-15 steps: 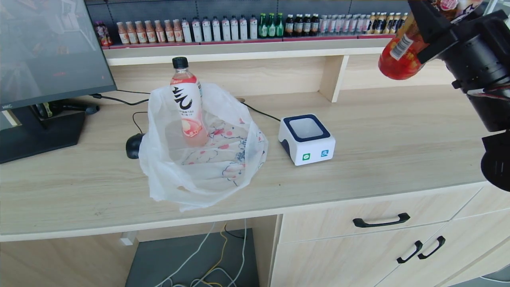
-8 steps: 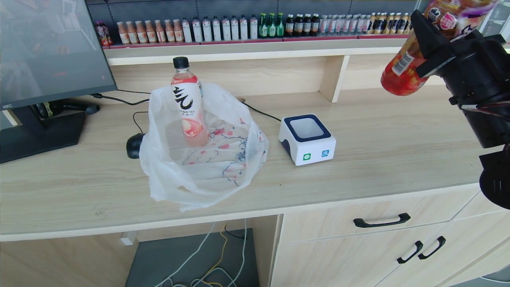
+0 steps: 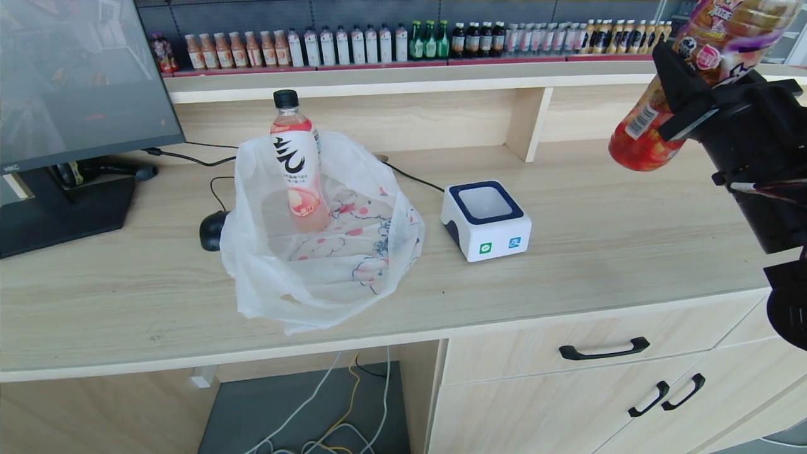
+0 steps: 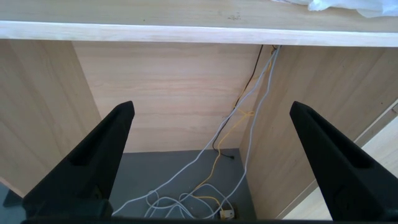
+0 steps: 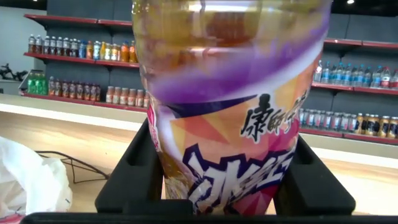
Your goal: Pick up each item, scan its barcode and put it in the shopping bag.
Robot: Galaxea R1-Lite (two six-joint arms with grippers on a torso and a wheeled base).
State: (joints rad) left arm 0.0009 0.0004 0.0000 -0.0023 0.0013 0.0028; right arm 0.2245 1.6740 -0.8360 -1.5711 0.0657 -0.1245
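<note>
My right gripper (image 3: 696, 82) is shut on an orange-red drink bottle (image 3: 656, 120) with a purple label, held tilted in the air above the counter's right end, barcode facing left. Close up, the bottle (image 5: 230, 106) sits between the black fingers (image 5: 134, 168). A white scanner box (image 3: 485, 221) with a dark blue window stands on the counter, well to the left of and below the bottle. The white shopping bag (image 3: 321, 252) lies open left of the scanner, with a pink drink bottle (image 3: 297, 164) standing in it. My left gripper (image 4: 211, 155) hangs open below the counter edge, holding nothing.
A monitor (image 3: 75, 82) on a black stand sits at the counter's left, a black mouse (image 3: 211, 230) beside the bag. Cables run behind bag and scanner. A raised shelf (image 3: 403, 79) with rows of bottles lines the back. Drawers (image 3: 602, 350) lie below the counter.
My right gripper has carried the orange-red bottle downward and slightly to the right. Bag, scanner and pink bottle have not moved.
</note>
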